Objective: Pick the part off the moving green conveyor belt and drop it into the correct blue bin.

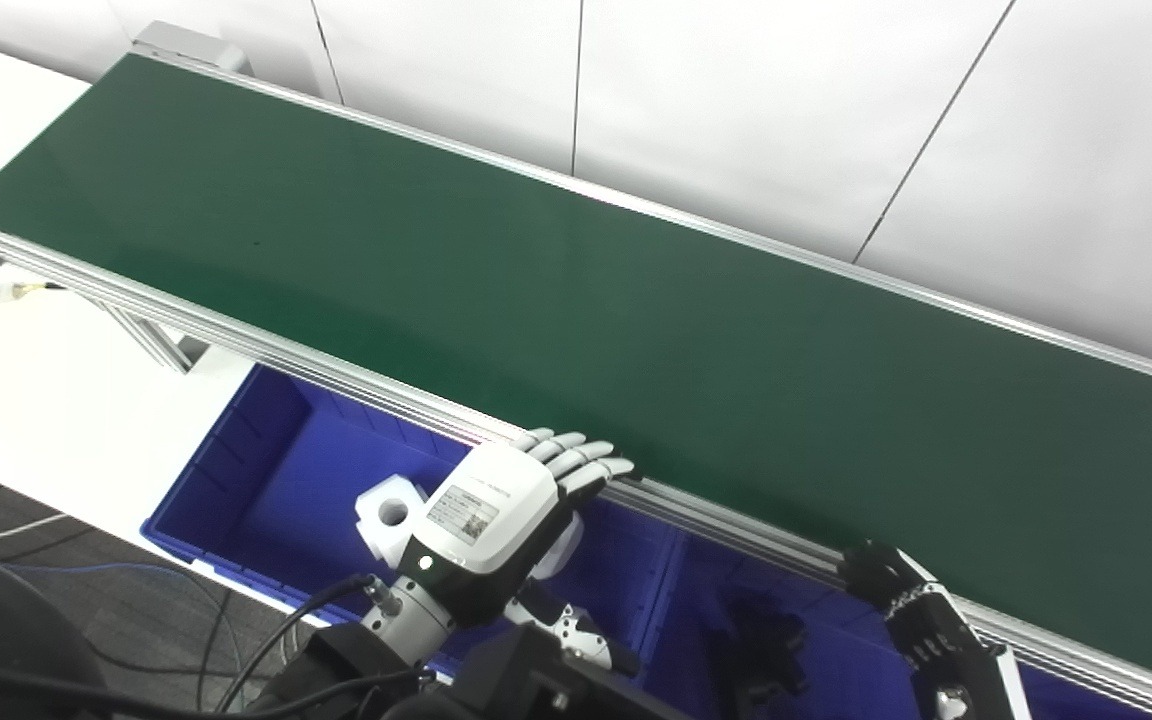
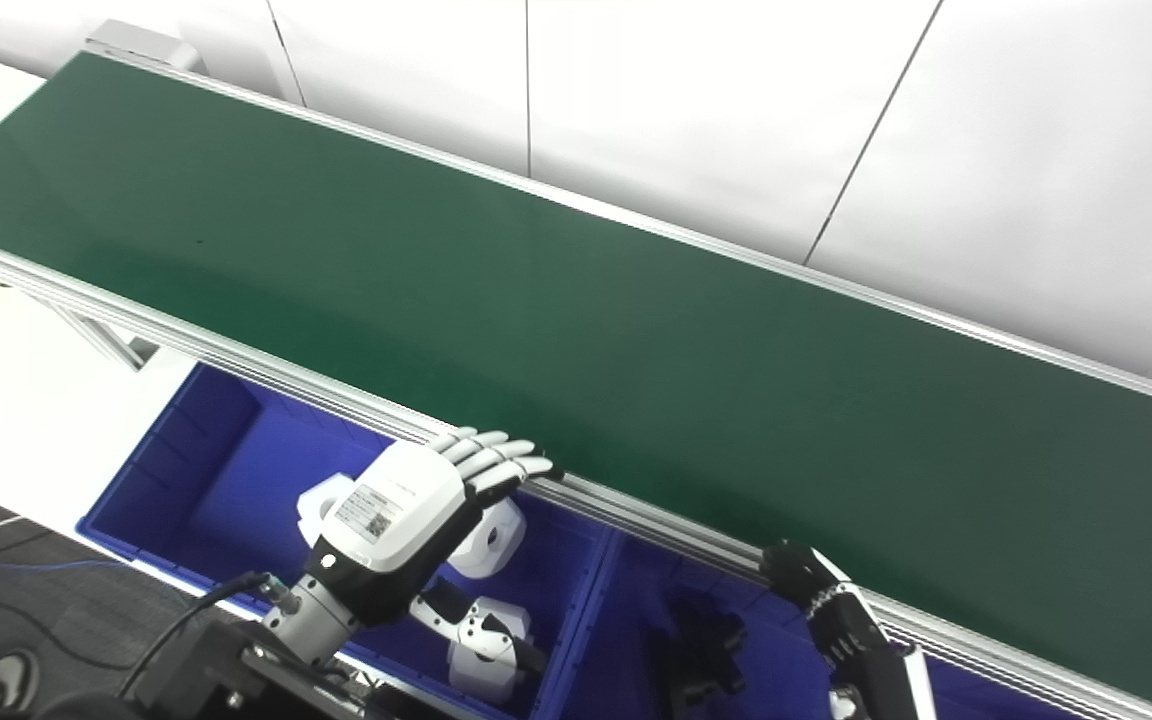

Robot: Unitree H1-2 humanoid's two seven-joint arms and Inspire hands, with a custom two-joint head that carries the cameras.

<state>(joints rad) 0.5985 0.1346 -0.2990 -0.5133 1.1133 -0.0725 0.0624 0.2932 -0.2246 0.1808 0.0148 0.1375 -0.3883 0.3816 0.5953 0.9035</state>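
Observation:
The green conveyor belt (image 1: 576, 300) runs diagonally from upper left to lower right, and I see no part on it. My white left hand (image 1: 506, 505) hovers over the left blue bin (image 1: 236, 450), palm down and open. Its fingertips (image 1: 591, 460) reach the belt's near metal rail and it holds nothing. My black right hand (image 1: 891, 590) sits low at the right, just below the same rail over the right blue bin (image 1: 696, 610). Its fingers are loosely bent and apart, with nothing in them.
White parts (image 2: 491, 535) lie in the left bin, partly hidden under my left hand. Dark parts (image 2: 701, 640) lie in the right bin. The aluminium rail (image 1: 336, 370) overhangs both bins. White table surface (image 1: 46, 400) lies to the left, and a white wall stands behind the belt.

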